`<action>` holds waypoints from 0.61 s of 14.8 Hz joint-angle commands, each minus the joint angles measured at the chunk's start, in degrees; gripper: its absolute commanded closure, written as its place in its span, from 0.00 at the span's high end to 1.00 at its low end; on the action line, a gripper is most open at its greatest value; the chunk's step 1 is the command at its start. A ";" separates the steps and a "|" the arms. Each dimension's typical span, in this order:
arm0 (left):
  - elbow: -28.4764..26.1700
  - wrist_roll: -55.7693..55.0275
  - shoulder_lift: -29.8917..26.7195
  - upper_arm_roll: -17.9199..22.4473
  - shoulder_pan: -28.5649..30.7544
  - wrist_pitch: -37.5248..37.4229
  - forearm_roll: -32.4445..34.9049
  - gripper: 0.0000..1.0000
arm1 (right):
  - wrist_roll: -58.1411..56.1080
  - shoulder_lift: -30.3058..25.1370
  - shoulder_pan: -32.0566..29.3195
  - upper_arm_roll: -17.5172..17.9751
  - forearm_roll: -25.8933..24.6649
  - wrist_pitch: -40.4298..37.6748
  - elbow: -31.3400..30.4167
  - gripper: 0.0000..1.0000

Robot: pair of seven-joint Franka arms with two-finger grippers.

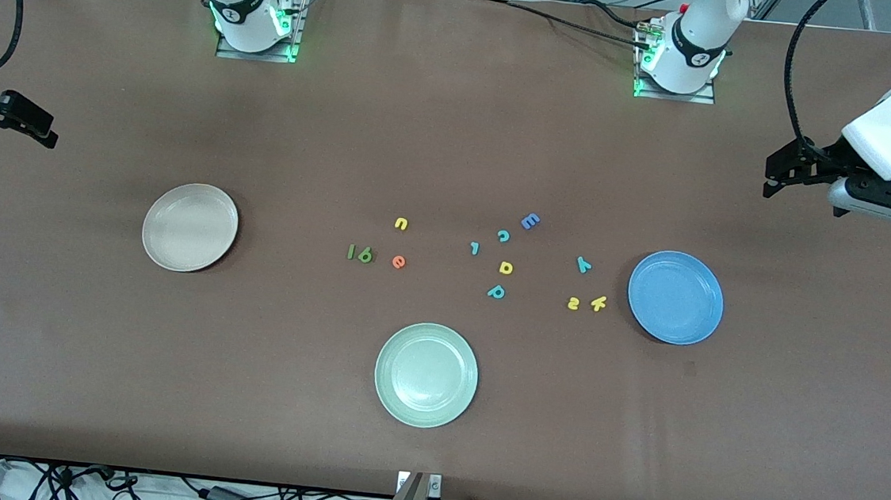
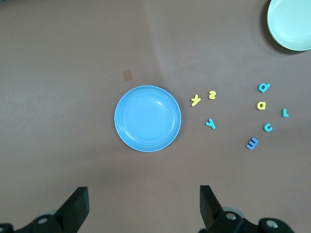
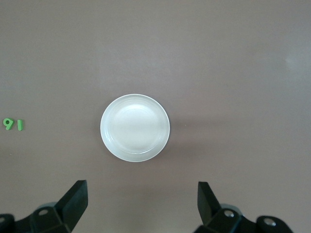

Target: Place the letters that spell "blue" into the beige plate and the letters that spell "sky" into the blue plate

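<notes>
The little letters for "blue", the dark green b [image 1: 365, 255], green l [image 1: 351, 252], yellow u [image 1: 401, 223] and orange e [image 1: 398, 261], lie on the table at about three o'clock from the beige plate [image 1: 190, 227]. The yellow s [image 1: 573, 303], yellow k [image 1: 599, 303] and teal y [image 1: 583, 265] lie at about nine o'clock from the blue plate [image 1: 675, 297]. Both plates hold nothing. The left gripper [image 2: 144, 206] hangs wide open over the table near the blue plate and the right gripper [image 3: 142, 205] hangs wide open near the beige plate, so a mix-up may happen: the teal l [image 1: 474, 247] or the blue E [image 1: 529, 222] looks like a right letter, and b and l lie close together, so one may drag the other.
</notes>
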 commanded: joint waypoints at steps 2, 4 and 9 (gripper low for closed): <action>1.74 1.26 0.56 -0.26 0.55 -4.32 -0.57 1.00 | 0.50 -1.36 0.39 0.22 -0.11 0.38 -1.44 1.00; 1.83 1.26 0.73 -0.26 0.55 -4.07 -0.66 1.00 | 0.32 -1.36 0.40 0.22 -0.11 0.20 -1.44 1.00; 2.27 1.26 0.91 1.84 -2.24 -3.63 -0.49 1.00 | 0.06 -1.09 0.31 0.13 -0.20 -0.15 -1.00 1.00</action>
